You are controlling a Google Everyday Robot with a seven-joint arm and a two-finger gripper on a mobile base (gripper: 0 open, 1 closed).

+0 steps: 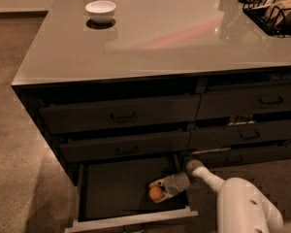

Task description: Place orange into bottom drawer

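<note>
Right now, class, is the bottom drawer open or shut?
Open: the bottom drawer is pulled out, its dark floor exposed, with the orange and the gripper inside it.

Glossy grey counter [160, 47] over dark drawer fronts [121, 113], speckled brownish floor [14, 144]

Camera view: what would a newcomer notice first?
The orange at the tip of the end effector, low inside the open bottom drawer, near its front right corner. Next, the robot's white arm at the lower right, and the white bowl at the far left of the countertop.
</note>
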